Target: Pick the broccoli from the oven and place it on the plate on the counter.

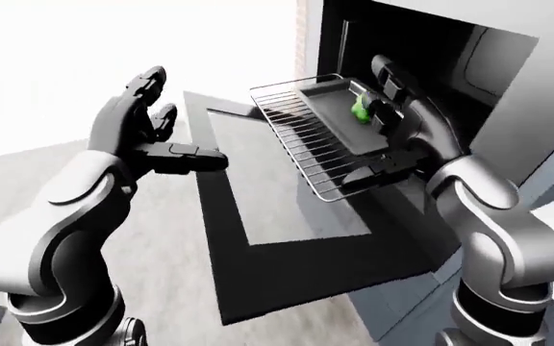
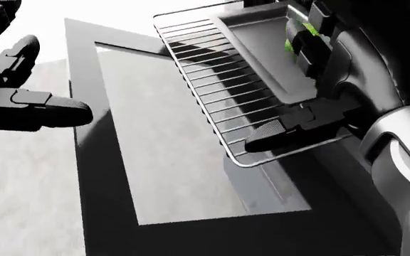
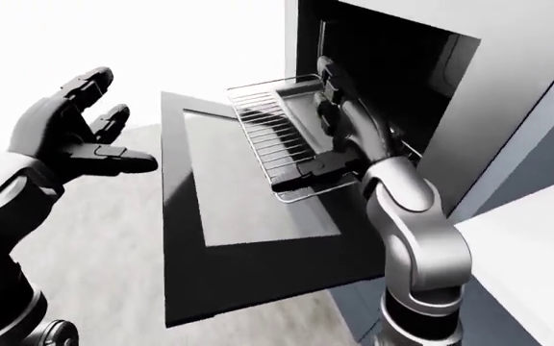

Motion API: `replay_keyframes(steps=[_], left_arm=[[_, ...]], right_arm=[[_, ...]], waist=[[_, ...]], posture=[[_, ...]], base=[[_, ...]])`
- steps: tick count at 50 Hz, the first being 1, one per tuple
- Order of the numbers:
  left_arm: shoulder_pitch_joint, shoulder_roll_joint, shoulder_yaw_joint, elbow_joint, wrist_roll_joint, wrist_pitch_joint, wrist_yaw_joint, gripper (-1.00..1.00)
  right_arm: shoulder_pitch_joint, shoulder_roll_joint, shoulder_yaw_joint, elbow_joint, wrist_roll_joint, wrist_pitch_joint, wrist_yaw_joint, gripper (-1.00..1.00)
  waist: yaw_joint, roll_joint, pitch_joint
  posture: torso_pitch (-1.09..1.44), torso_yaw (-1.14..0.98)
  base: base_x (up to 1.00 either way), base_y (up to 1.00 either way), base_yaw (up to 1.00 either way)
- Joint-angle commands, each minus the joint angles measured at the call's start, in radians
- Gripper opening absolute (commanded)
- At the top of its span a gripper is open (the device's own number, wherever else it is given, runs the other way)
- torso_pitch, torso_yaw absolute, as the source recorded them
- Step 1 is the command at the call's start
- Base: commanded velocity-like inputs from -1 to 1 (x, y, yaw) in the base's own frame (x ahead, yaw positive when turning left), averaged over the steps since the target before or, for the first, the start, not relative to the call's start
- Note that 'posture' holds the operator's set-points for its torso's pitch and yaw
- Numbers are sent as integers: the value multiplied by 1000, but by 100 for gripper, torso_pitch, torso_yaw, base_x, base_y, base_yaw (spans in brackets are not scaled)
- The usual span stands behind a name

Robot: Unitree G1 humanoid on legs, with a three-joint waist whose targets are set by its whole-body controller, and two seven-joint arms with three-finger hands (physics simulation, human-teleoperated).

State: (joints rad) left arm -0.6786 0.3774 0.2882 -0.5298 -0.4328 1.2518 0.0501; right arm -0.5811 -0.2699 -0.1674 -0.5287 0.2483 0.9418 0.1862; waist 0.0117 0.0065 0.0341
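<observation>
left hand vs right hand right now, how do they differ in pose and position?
The left hand hangs over the floor at the left of the left-eye view, beyond the oven door; the right hand stands over the pulled-out rack, beside the baking tray. The right hand partly hides the broccoli; the left hand hides a bit of the oven door's left edge. Both are open and hold nothing.

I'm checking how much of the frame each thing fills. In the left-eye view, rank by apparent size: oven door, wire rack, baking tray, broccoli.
1. oven door, largest.
2. wire rack.
3. baking tray, partly behind the right hand.
4. broccoli, smallest, partly hidden by that hand.
</observation>
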Motion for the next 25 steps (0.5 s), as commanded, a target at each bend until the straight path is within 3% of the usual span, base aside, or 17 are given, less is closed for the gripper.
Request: replay_keyframes(steps=[1,4,5,6,9,10,11,12,13,14,15,16,20,22,23,25], left_arm=[[-18,13,14,-22,7,-35,5,100],[-17,14,12,-18,6,-40,4,100],[-19,14,11,-19,5,-38,6,100],[-23,14,11,-20,4,-33,7,100],[-26,12,7,-23,3,-29,10,100],[-22,12,5,-19,5,-36,8,100],[-20,12,3,-14,8,-43,7,100],[-22,10,3,-20,7,-36,9,100],[-23,9,2,-23,6,-31,10,100],[-23,8,0,-25,7,-29,11,100],[-23,7,-3,-22,9,-33,9,100],[-27,7,-4,-23,10,-30,10,100],[-31,8,-7,-21,14,-28,6,100],[-30,8,-7,-21,16,-28,4,100],[-34,8,-10,-16,18,-29,3,100],[-34,6,-11,-20,20,-25,2,100]], right_arm=[[-31,-4,-6,-29,5,-34,8,100],[-35,-6,-10,-18,1,-40,14,100],[-38,-8,-13,-19,3,-36,14,100],[-41,-10,-16,-21,4,-30,14,100],[-50,-16,-19,-12,1,-37,11,100],[-54,-16,-21,-11,0,-33,6,100],[-60,-15,-27,-3,2,-35,0,100],[-61,-17,-27,1,0,-38,-4,100],[-61,-20,-26,4,1,-38,-4,100],[-61,-22,-26,11,0,-43,-4,100],[-64,-25,-26,15,-1,-44,-5,100],[-64,-25,-25,16,-2,-43,-5,100],[-64,-27,-24,11,-2,-38,-5,100],[-63,-28,-23,10,-2,-38,-4,100],[-65,-28,-24,11,-3,-37,-4,100],[-68,-30,-27,20,-3,-41,-2,100]], waist=[[1,-4,-17],[-1,28,-17],[-1,48,-21],[3,83,-35],[-8,63,-26],[4,35,-27],[10,3,-9],[7,6,3],[7,-4,10],[7,-18,11],[9,-35,-9],[6,-46,-9],[2,-8,-15],[-1,14,-32],[-3,19,-37],[0,3,-39]], posture=[[0,0],[0,0],[0,0],[0,0],[0,0],[0,0],[0,0],[0,0],[0,0],[0,0],[0,0],[0,0],[0,0],[0,0],[0,0],[0,0]], base=[[0,0,100],[0,0,100],[0,0,100],[0,0,100],[0,9,58],[0,26,0],[0,0,0],[0,0,0],[0,0,0],[0,0,0],[0,-12,0],[0,-19,0],[0,-35,0],[0,-40,0],[0,-41,0],[0,-40,0]])
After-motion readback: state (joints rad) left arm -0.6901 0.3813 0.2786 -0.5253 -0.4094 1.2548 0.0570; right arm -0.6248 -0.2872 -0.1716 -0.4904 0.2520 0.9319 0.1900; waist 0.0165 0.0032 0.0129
